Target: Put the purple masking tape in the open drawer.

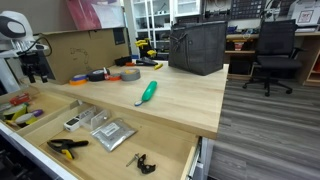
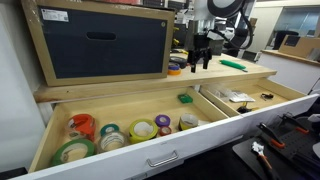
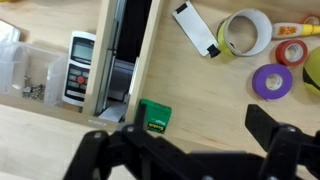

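Wrist view: purple masking tape (image 3: 272,82) is seen lying flat beside a red roll (image 3: 245,33). Fingers (image 3: 285,150) are spread open, nothing gripped.

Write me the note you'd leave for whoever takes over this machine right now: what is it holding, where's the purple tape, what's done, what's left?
The gripper: jaws open, nothing between them, raised above the drawers.
The purple masking tape: in the wrist view it lies flat on the floor of the open drawer, among other tape rolls and apart from the green box.
Done: the tape appears to be in the drawer, free of the jaws.
Left: probably only backing the arm away. The second exterior view also shows the tape in the drawer.
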